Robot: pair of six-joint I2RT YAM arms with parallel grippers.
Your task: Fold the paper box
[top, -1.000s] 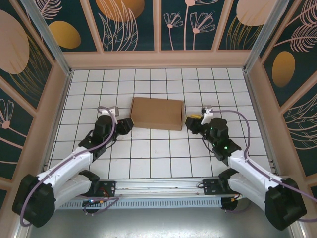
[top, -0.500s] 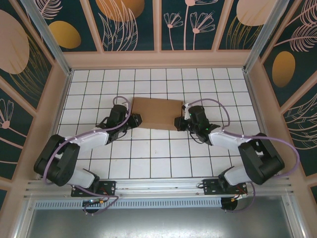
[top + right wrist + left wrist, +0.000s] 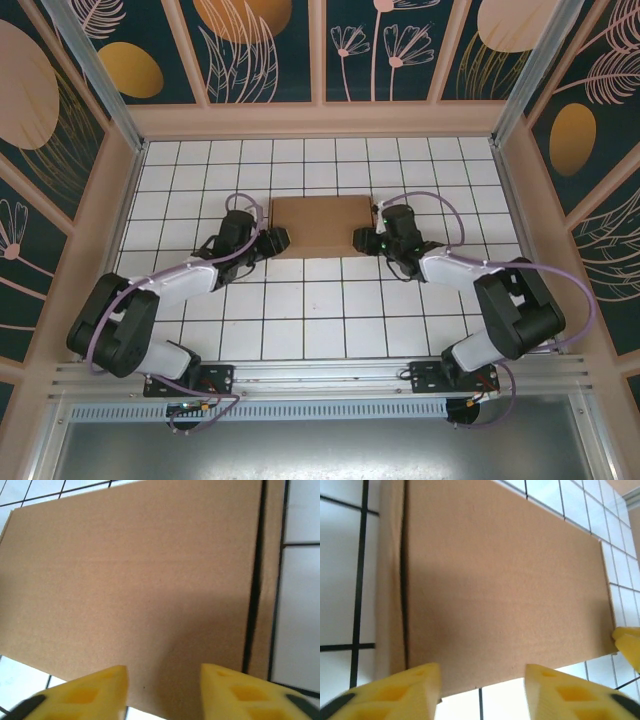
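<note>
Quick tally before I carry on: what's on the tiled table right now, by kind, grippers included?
paper box: 1, brown cardboard, lying closed and flat
grippers: 2, the left gripper and the right gripper, one at each end of the box, yellow fingers apart
Total: 3

Both arms lay low, elbows bent outward, forearms reaching toward each other. The left gripper pointed at 3 o'clock, the right gripper at 9 o'clock. Each pair of yellow fingers stood parted, nothing between.
</note>
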